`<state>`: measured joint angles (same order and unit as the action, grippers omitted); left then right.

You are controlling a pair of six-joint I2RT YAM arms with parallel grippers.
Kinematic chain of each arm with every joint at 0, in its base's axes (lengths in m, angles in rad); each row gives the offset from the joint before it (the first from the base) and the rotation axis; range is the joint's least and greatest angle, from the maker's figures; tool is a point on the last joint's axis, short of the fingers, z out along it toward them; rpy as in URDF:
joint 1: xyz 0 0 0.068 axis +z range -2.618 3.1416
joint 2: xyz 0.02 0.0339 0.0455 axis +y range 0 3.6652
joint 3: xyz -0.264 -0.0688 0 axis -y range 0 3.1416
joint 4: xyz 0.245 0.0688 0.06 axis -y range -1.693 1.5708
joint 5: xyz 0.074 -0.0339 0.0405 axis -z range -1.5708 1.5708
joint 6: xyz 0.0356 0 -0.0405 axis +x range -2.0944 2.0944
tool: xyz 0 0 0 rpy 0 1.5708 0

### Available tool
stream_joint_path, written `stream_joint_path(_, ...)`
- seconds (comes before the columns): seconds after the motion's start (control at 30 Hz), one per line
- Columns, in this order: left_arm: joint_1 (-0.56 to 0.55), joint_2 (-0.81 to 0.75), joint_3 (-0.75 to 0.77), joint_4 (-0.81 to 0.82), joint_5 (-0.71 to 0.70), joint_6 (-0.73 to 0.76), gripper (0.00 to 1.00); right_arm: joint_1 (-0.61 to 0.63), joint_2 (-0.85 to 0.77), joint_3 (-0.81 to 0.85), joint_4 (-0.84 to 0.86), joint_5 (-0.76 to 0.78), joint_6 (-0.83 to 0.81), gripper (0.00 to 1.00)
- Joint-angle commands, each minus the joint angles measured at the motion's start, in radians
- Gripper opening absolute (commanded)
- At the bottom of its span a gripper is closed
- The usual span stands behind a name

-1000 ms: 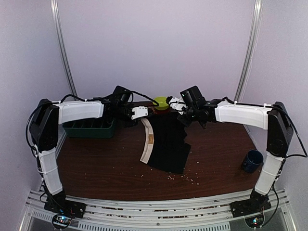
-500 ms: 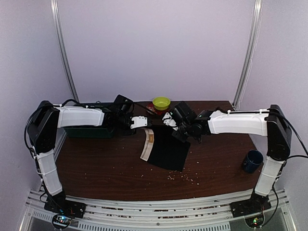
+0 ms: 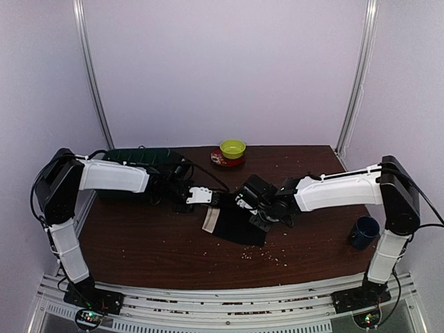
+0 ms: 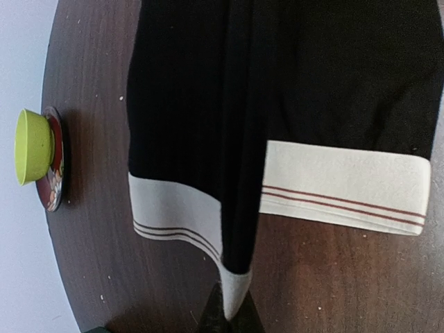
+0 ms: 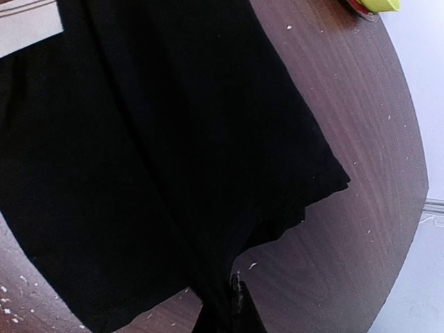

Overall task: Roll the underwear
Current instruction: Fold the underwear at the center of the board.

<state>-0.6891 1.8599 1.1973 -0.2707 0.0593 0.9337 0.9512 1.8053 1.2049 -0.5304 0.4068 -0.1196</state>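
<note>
Seen from above: black fabric underwear with a cream, brown-striped waistband (image 3: 239,227), bunched near the middle of the dark brown wooden table (image 3: 139,243). Gripped at two points along its far edge, by the left gripper (image 3: 214,200) at the garment's 11 o'clock and the right gripper (image 3: 243,202) at about 12 o'clock, the two near each other.

From the left wrist: fingers pressed together on a corner of the cream band (image 4: 232,291), with the underwear (image 4: 208,104) spreading away toward 12 o'clock. Folded over itself there, so one stretch of band lies at 8 o'clock and another at 3 o'clock.

From the right wrist: jaws clamped tight on a plain black hem at 6 o'clock, with the cloth (image 5: 139,139) fanning out toward 11 o'clock across the wood.

Elsewhere in the top view:
- At the table's far edge, at 12 o'clock: a lime-green bowl (image 3: 232,148) on a red patterned saucer (image 3: 219,159).
- At 10 o'clock, partly behind the left arm: a dark green plastic tray (image 3: 139,155).
- At 3 o'clock, well apart from the garment: a dark blue mug (image 3: 363,231).
- Scattered on the wood at 5 o'clock: pale crumbs (image 3: 267,255).
</note>
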Motion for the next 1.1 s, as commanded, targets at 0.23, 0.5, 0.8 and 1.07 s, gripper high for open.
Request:
stream_joint_path(0.23, -0.018, -0.011, -0.010, -0.172, 0.071, 0.055, 0.08, 0.045, -0.017, -0.077, -0.231, -0.035, 0.078, 0.00)
stream_joint_path(0.5, -0.037, -0.020, -0.002, -0.150, 0.065, 0.007, 0.09, 0.063, -0.028, -0.087, -0.220, -0.085, 0.063, 0.00)
stream_joint_path(0.8, -0.035, 0.013, 0.126, -0.105, 0.168, -0.221, 0.40, 0.075, -0.080, -0.090, -0.201, -0.079, 0.052, 0.04)
stream_joint_path(1.07, -0.045, -0.084, -0.017, -0.001, 0.349, -0.180, 0.41, 0.075, -0.107, -0.091, -0.213, 0.032, 0.081, 0.25)
